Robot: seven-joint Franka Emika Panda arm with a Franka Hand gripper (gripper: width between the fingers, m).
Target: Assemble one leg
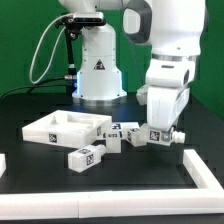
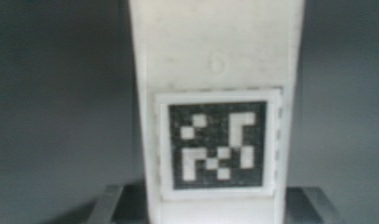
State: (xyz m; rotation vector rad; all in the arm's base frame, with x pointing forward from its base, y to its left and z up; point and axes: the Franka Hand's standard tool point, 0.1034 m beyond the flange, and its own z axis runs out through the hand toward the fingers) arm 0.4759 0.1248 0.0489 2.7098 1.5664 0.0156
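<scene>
In the wrist view a leg, a white oblong block with a black-and-white code tag, stands lengthwise between my fingers, which press on both of its sides. My gripper is shut on it. In the exterior view the gripper is low over the table at the exterior view's right of centre, with the held leg at or just above the surface. Its white peg is in view. Other legs lie nearby: one in front and two beside the gripper.
The large flat white square panel with raised rim lies at the exterior view's left. A long white bar runs along the front right. The robot base stands behind. The table is black.
</scene>
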